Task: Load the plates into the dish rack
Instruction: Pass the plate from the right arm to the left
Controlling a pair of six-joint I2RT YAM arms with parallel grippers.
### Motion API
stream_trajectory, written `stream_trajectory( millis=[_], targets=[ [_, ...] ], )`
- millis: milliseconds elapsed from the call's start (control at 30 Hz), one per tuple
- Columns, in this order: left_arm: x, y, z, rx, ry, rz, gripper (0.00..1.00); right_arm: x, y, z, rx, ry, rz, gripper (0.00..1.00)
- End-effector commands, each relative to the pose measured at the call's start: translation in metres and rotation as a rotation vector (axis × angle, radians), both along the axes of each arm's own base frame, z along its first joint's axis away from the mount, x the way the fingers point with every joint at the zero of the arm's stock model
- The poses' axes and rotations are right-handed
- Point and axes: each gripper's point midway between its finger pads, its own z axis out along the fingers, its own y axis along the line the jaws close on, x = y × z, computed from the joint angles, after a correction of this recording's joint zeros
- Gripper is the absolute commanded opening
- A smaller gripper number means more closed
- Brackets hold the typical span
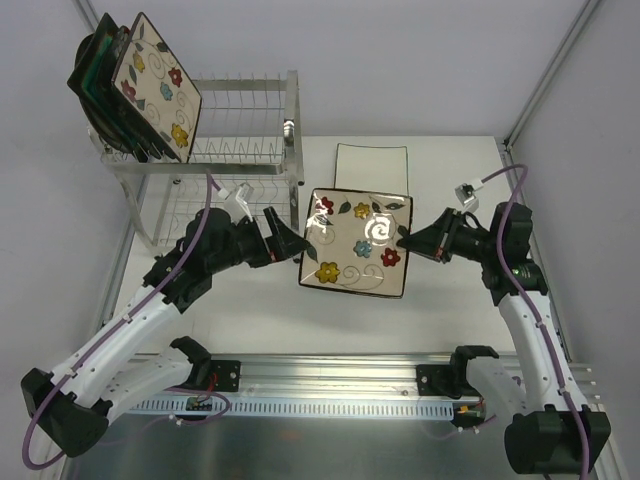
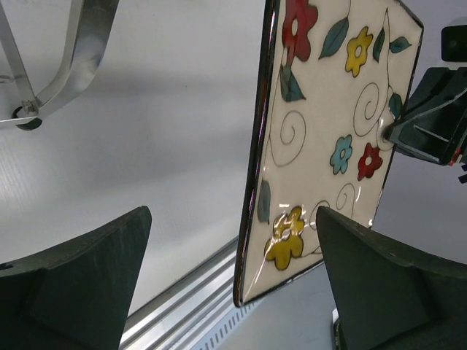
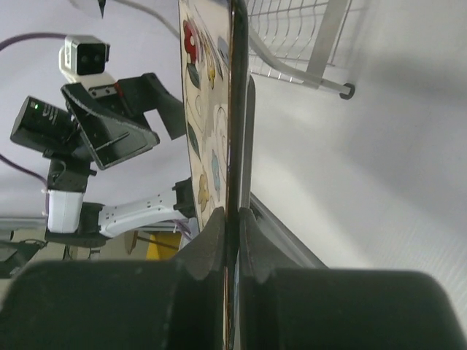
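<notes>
table: white table (image 1: 250, 330), white walls, metal frame posts at the corners
dish rack: dish rack (image 1: 250, 150) at far left, two tiers of wire prongs
done: racked flowered plate (image 1: 157, 87) stands upright in the top tier at the rack's left end, dark plates (image 1: 95, 80) stacked upright behind it; exact count of those is hard to tell
in hand: held flowered plate (image 1: 358, 243) at mid table, just right of the rack, looks lifted and tilted
right end effector: right end effector (image 1: 405, 237) pinched tight on that plate's right rim, fingers on both faces
left end effector: left end effector (image 1: 292, 240) spread wide, holding nothing, just off the plate's left edge, not touching
left to do: white plate (image 1: 371, 165) lies flat on the table beyond the held one, untouched
progress: judged over halfway; held plate needs racking, likely after a handover to the left arm, then the white one
</notes>
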Motion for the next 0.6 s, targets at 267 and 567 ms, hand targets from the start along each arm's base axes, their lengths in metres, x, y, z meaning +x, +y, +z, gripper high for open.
stream_trajectory(
  millis=[267, 567],
  targets=[
    [0.003, -0.038, 0.037, -0.173, -0.063, -0.109, 0.90, -0.040, 0.022, 0.075, 0.080, -0.250, 0.241, 0.01],
    [0.004, -0.049, 0.040, -0.272, -0.088, -0.139, 0.77, -0.042, 0.027, 0.082, 0.085, -0.270, 0.272, 0.01]
  ],
)
